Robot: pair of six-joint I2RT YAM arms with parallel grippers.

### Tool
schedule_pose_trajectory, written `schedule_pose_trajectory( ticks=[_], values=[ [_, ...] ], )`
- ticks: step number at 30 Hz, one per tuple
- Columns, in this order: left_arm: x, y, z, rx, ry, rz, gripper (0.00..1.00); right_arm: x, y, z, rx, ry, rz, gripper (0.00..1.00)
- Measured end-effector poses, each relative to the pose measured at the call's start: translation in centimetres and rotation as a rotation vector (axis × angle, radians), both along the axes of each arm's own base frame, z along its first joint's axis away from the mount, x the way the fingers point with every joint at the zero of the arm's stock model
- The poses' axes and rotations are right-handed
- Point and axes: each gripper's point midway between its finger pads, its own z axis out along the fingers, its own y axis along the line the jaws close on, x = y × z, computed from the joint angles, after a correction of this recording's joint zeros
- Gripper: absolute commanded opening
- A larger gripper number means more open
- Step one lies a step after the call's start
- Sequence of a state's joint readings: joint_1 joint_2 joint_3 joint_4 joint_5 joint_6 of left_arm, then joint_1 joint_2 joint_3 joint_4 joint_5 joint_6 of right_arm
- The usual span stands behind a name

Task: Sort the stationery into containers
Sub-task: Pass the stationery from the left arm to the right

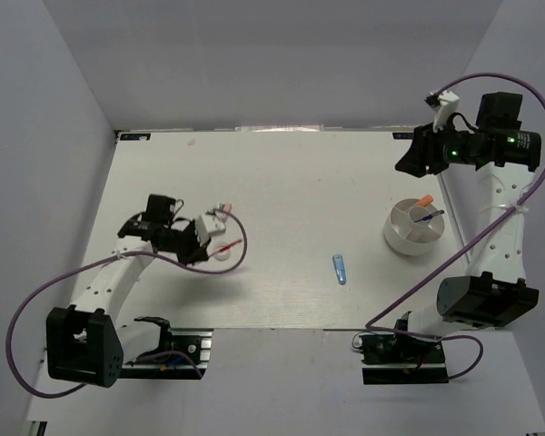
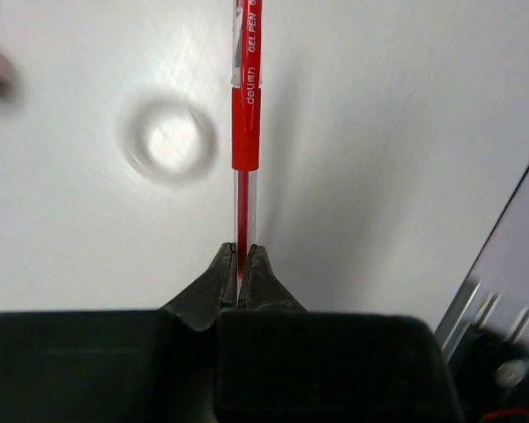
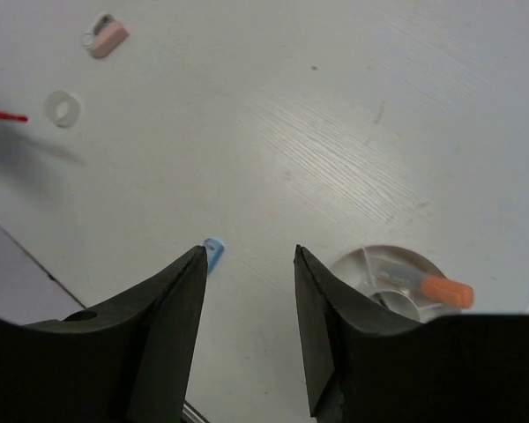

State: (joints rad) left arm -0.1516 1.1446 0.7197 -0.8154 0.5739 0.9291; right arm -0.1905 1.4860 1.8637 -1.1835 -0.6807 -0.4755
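Pinched shut on the slim red pen (image 2: 246,132) with the left end effector (image 2: 241,256), fingertips meeting on the clear section just below the red rubber sleeve, near one end. Sticking straight out ahead of the jaws over the left side of the tabletop (image 1: 282,182), near the white tape ring (image 2: 169,141); lifted clear of the tabletop, not resting.

Probably light, stiff and slick along the barrel. Likely to swing or slip when held this far off-centre, so better taken on the rubber sleeve or nearer the middle.

Printed along the barrel: "GEL PEN", plus a brand mark that looks like "deli".

At the far right, nothing between the spread fingers of the right end effector (image 3: 249,253), up near the divided white bowl (image 1: 395,241) with the orange-capped marker (image 1: 425,200) and blue pen (image 1: 429,216) inside. Lying loose on the tabletop: pinkish eraser (image 3: 106,35) and light-blue piece (image 1: 340,269).
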Motion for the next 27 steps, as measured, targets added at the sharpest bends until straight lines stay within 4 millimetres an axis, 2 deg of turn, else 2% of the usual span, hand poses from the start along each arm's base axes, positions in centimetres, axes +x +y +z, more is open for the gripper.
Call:
schedule_pose_trajectory(
  ticks=[4, 6, 10, 14, 22, 27],
  values=[
    [4.0, -4.5, 9.0, -0.261, -0.04, 0.037, 0.0, -0.8, 4.8, -0.1, 0.085, 0.025, 0.139, 0.56],
    [5.1, -6.5, 11.4, -0.38, 0.007, 0.049, 0.0, -1.6, 7.6, -0.9, 0.125, 0.064, 0.219, 0.59],
    [5.5, -9.4, 11.9, -0.544, 0.212, 0.108, 0.0, -3.2, 12.9, -1.2, 0.202, 0.129, 0.384, 0.66],
    [5.8, -11.6, 12.8, -0.67, 0.362, 0.16, 0.0, -4.4, 16.6, -0.7, 0.262, 0.167, 0.504, 0.73],
    [4.8, -14.7, 17.0, -0.803, 0.437, 0.096, 0.0, -6.4, 21.0, -1.3, 0.341, 0.289, 0.628, 0.73],
    [3.4, -15.7, 18.6, -0.848, 0.494, 0.028, 0.0, -6.0, 23.3, -1.6, 0.36, 0.332, 0.676, 0.72]
  ],
)
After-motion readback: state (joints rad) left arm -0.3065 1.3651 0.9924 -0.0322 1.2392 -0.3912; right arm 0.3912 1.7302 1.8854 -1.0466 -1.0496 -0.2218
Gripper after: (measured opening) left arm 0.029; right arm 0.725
